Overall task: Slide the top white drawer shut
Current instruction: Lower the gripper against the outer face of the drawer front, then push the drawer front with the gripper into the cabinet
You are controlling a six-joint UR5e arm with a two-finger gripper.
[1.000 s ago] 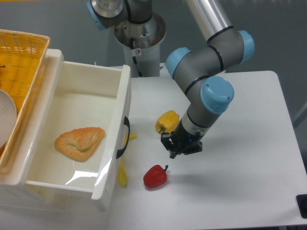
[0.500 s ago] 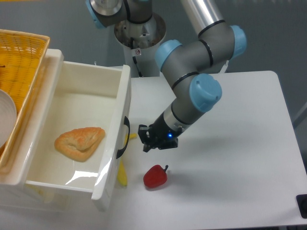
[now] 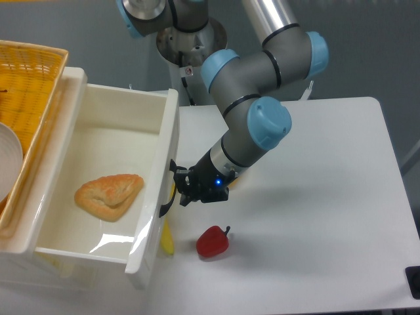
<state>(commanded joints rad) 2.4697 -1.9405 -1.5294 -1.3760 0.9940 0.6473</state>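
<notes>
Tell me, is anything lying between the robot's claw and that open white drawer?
Hardly: the camera view shows the gripper right at the top white drawer, by its black handle; no object sits between.

A robotics lab — a UR5e arm [image 3: 252,72] on a pedestal base [image 3: 192,56] stands behind a plain white table [image 3: 328,210] against a bare grey wall. Toy-like props — a red pepper [image 3: 212,241], a pastry [image 3: 109,195], a yellow wicker basket [image 3: 26,92] — suggest a staged test setup.
</notes>
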